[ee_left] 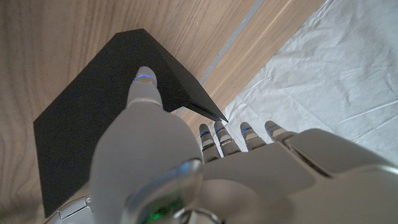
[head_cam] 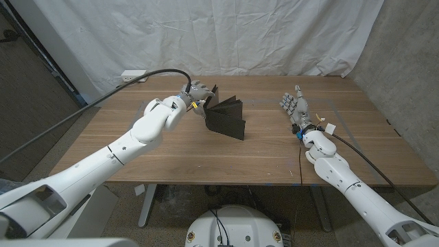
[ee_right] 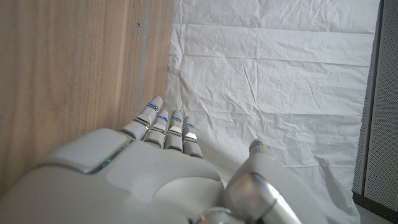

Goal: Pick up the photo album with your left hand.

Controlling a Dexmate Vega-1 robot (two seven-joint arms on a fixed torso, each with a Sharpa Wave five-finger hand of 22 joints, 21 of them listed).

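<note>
The photo album [head_cam: 226, 119] is black and partly fanned open at the table's middle, slightly left. My left hand [head_cam: 195, 92] is open at its upper corner. In the left wrist view my thumb [ee_left: 144, 87] is over the black cover [ee_left: 81, 137] while the other fingers [ee_left: 227, 138] reach behind its edge. Whether the album's lower edge touches the wood I cannot tell. My right hand [head_cam: 296, 110] waits on the right side of the table with its fingers straight and apart, holding nothing; its fingers [ee_right: 166, 127] point toward the white curtain.
A white power strip [head_cam: 134, 76] lies at the table's [head_cam: 206, 161] back left edge with a black cable running from it. A white curtain [head_cam: 226, 34] hangs behind the table. A small white tag [head_cam: 330, 128] sits by my right wrist.
</note>
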